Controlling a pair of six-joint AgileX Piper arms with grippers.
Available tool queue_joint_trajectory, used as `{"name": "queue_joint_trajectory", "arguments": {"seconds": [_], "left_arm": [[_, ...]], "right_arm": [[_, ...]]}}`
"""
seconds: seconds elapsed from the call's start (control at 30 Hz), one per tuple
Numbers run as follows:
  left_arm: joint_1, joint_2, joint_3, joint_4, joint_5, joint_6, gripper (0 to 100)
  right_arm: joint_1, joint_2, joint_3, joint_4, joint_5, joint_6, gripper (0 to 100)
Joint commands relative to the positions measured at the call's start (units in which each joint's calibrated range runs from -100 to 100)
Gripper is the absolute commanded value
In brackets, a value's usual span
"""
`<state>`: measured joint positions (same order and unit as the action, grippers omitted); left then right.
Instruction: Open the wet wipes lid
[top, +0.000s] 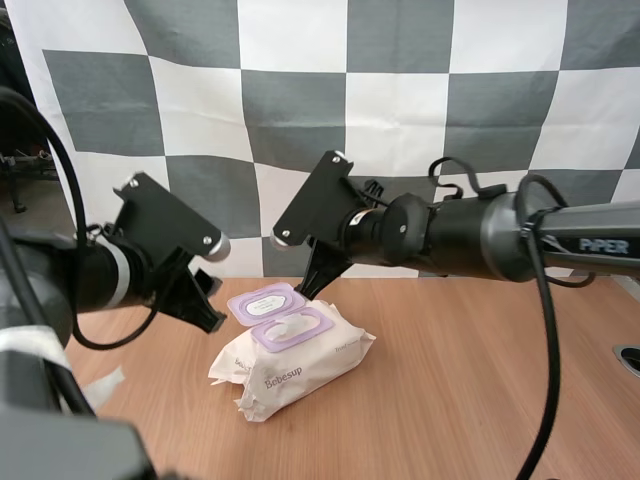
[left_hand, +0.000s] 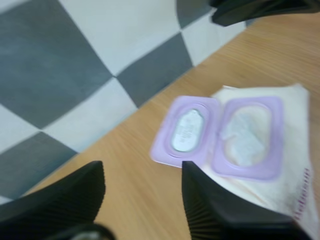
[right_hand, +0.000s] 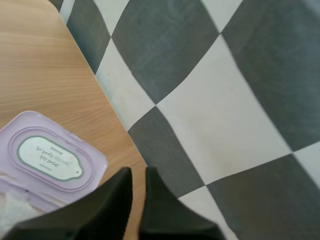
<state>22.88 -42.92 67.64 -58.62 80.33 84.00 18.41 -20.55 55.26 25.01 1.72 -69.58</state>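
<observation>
A white wet wipes pack (top: 300, 370) lies on the wooden table (top: 470, 400). Its lilac lid (top: 263, 300) is flipped open and lies flat toward the back, so the oval opening (top: 293, 330) with a wipe in it is bare. My left gripper (top: 210, 302) hovers just left of the lid, open. In the left wrist view its fingers (left_hand: 220, 210) stand apart, with the lid (left_hand: 186, 131) and the opening (left_hand: 246, 137) beyond them. My right gripper (top: 308, 292) hangs shut right behind the lid. The right wrist view has this gripper (right_hand: 138, 172) beside the lid (right_hand: 50, 152).
A scrap of pale tape (top: 100, 385) is stuck to the table at the left. A round hole (top: 628, 358) sits at the table's right edge. The table's back edge runs close behind the pack. The right arm's fingers (left_hand: 250, 10) reach in behind the pack.
</observation>
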Motion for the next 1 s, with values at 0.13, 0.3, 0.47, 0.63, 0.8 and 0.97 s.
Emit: {"name": "queue_joint_trajectory", "arguments": {"seconds": [0.13, 0.3, 0.47, 0.63, 0.8, 0.97], "left_arm": [[-0.03, -22.1, -21.0, 2.4, -2.9, -42.4, 0], [-0.80, -34.6, -21.3, 5.1, -12.3, -54.5, 0], [-6.59, -42.9, -18.1, 22.1, -19.3, -68.3, 0], [-12.19, -50.6, -10.8, 57.3, -32.4, -93.6, 0], [-16.34, -54.1, -1.7, 92.6, -27.3, -112.8, 0], [-19.33, -54.1, 8.7, 106.6, -24.0, -121.0, 0]], "right_arm": [[-3.8, -33.8, 0.0, 0.0, 14.1, 0.0, 0], [-4.8, -44.5, 0.0, 0.0, 31.4, 0.7, 0], [-5.2, -54.9, 0.0, 6.5, 42.9, 4.1, 0], [-6.8, -59.4, 1.1, 20.9, 43.7, 5.7, 0], [-11.2, -59.7, 5.0, 25.8, 43.7, 3.6, 0], [-15.6, -59.7, 12.7, 27.7, 40.9, -8.0, 0]]}}
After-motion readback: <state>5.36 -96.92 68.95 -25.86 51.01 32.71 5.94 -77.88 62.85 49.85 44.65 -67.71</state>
